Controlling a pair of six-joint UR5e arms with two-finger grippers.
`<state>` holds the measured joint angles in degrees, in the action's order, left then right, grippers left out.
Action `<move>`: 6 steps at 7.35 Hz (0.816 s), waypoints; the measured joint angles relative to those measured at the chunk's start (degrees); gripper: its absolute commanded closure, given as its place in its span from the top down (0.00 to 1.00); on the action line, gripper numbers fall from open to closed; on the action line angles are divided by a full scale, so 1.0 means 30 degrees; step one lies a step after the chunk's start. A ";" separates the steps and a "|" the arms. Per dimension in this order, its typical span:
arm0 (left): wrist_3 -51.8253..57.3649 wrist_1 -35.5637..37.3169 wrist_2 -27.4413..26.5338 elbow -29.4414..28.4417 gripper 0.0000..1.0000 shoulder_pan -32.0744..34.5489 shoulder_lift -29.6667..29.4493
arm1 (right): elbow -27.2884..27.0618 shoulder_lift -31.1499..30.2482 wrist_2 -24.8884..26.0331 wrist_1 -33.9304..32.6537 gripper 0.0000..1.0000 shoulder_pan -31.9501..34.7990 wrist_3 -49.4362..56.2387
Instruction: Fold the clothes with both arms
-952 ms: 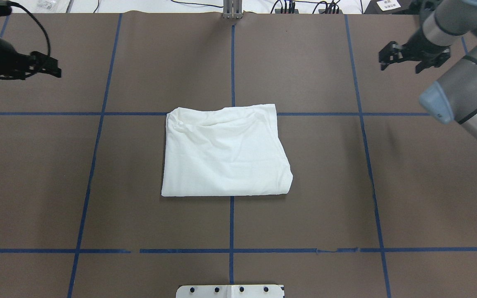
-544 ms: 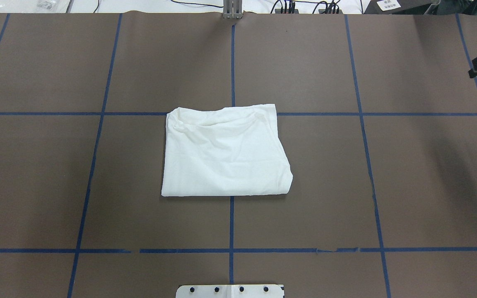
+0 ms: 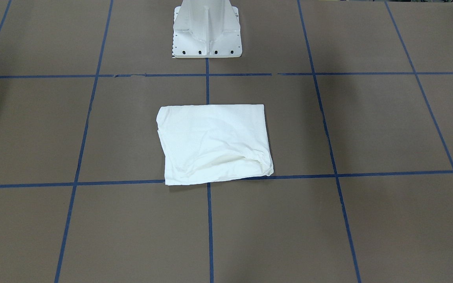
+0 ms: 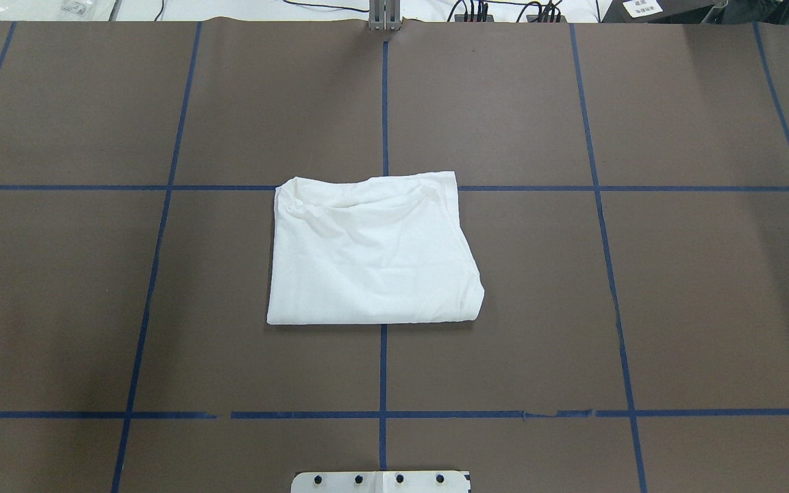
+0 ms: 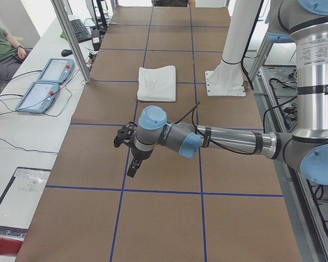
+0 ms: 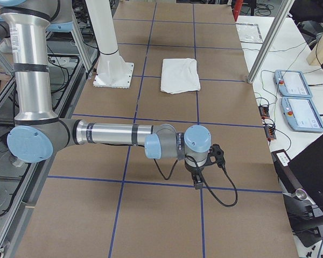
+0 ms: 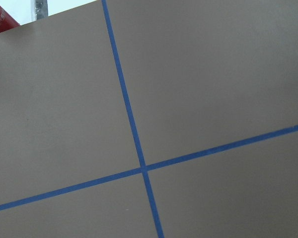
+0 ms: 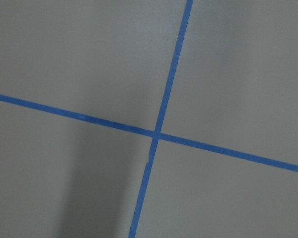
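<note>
The white cotton long-sleeved T-shirt (image 4: 374,250), folded into a rough rectangle, lies flat at the middle of the brown paper-covered counter (image 4: 59,308). Its far edge runs along 1 of the blue tape grid lines (image 4: 161,187), and the centre line passes beneath it. The front-facing view shows the same shirt (image 3: 214,143) with a puffed fold along the edge away from the white flared pedestal base (image 3: 207,31); the overhead view catches only that base's bolted plate.

Only the 2 side views show the arms. From the left end, the grey tubular left arm (image 5: 229,141) reaches out low over the counter, its black two-finger left end effector (image 5: 134,164) pointing down, well apart from the shirt (image 5: 157,83). From the right end, the grey tubular right arm (image 6: 113,133) does likewise, its black right end effector (image 6: 197,177) also well apart from the shirt (image 6: 180,75). Whether either end effector is wide or narrow cannot be told. Each wrist view shows bare counter and 1 tape crossing, the left one also a red object past the counter's edge.
</note>
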<state>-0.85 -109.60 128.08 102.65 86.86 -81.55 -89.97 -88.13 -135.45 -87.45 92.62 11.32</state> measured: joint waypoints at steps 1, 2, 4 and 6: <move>-0.0092 -0.0182 0.0078 -0.0228 1.00 0.0146 0.0172 | -0.0611 0.0024 0.0202 -0.1528 1.00 0.0283 0.0465; -0.0581 -0.0679 0.0052 -0.0375 1.00 0.0252 0.0015 | -0.1007 0.0065 0.0687 -0.2255 1.00 0.0251 0.0676; -0.1018 -0.1768 -0.0040 -0.0706 1.00 0.0432 0.0572 | -0.1203 0.0180 0.1903 -0.2598 1.00 -0.0010 0.0568; -0.1204 -0.0952 -0.0002 -0.0855 1.00 0.0501 0.1086 | -0.1059 0.0126 0.1683 -0.2813 1.00 -0.0095 0.0156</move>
<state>-4.47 -112.46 128.07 100.09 88.36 -78.29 -93.15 -87.75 -130.40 -95.89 92.34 11.79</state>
